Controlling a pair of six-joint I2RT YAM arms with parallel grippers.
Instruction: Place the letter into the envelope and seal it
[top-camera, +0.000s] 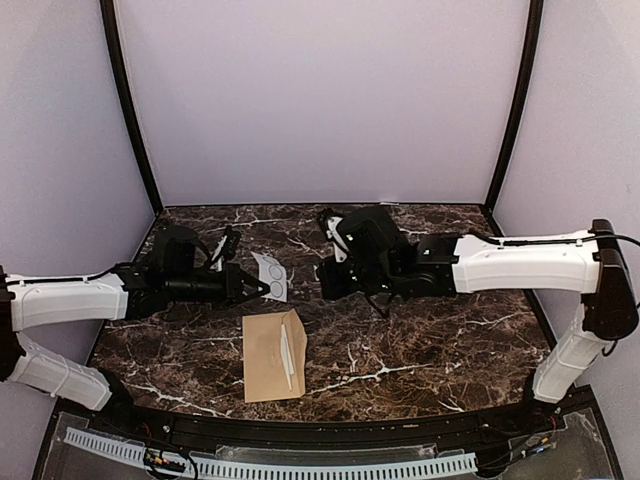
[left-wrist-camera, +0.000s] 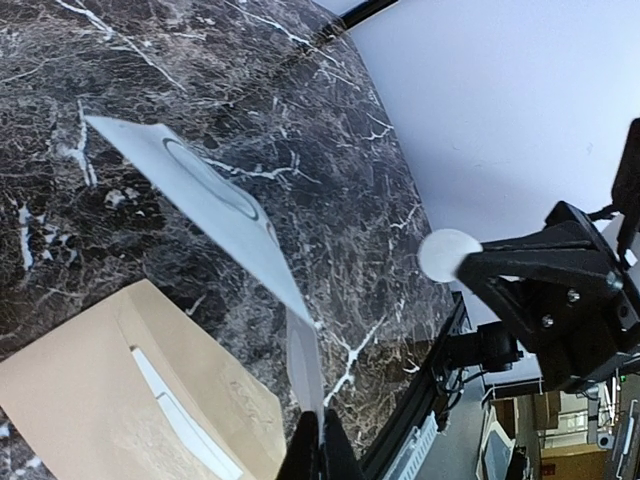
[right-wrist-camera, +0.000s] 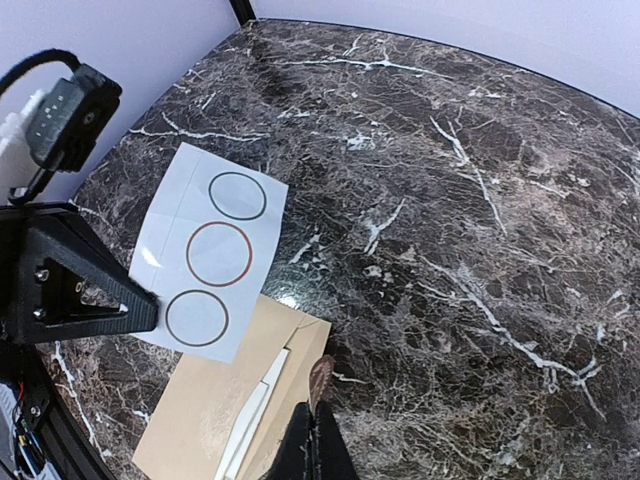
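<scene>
Currently, your left gripper (left-wrist-camera: 318, 435) clamps the sticker card (right-wrist-camera: 215, 250); your right gripper (left-wrist-camera: 472, 265) pinches a round sticker (left-wrist-camera: 447, 255) near the envelope (top-camera: 268, 360).

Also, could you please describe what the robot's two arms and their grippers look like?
The left arm and right arm match: smooth white shell links joined by black joints, with thin black cables running along them. The left gripper and right gripper are matt black, with flat triangular fingers fastened by small screws. I see no markings.
</scene>
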